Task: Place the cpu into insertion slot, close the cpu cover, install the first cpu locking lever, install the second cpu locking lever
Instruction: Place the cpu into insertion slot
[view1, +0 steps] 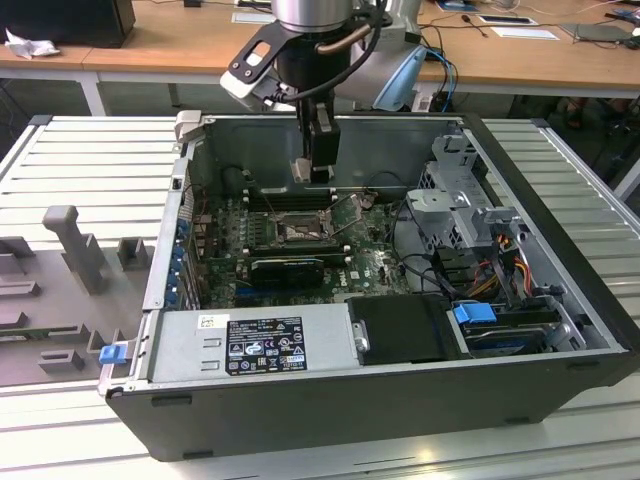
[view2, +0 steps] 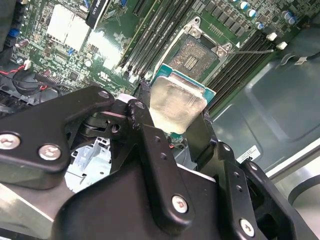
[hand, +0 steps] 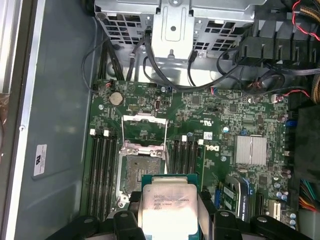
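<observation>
The black links and fingers (view2: 147, 132) of the hand (view2: 175, 114) are seen closest in both wrist views. The fingers are clamped on two opposite edges of the cpu (view2: 176, 100). The cpu is held in the air with its pale metal lid turned to the cameras and a green edge shown around it. It is seen apart from the board (view2: 60, 60) and is not seated in the slot (view2: 192, 56).

In the first wrist view the hand (hand: 170, 202) and cpu (hand: 167, 200) are seen just beside the slot (hand: 137, 167), one corner of which is overlapped in the picture. The slot's pin field is shown bare. The cover (hand: 144, 118) is swung open and stood up off the slot, so that the board is seen through its window. Memory slots (hand: 100, 165) are ranged on both sides of the slot. A thin lever (view2: 252, 50) is seen standing free of the slot in the second wrist view.

In the exterior view the hand (view1: 312, 170) is hung in the upper middle of the frame, inside the open case (view1: 330, 400), with the cpu (view1: 301, 170) shown as a pale patch at its fingers. The slot (view1: 297, 232) is found below it in the picture, near the centre. A power supply (view1: 190, 350) is set along the lower wall of the case, and a drive cage (view1: 455, 195) is seen at the exterior view's right. The case is laid on a ribbed grey desk (view1: 90, 140).
</observation>
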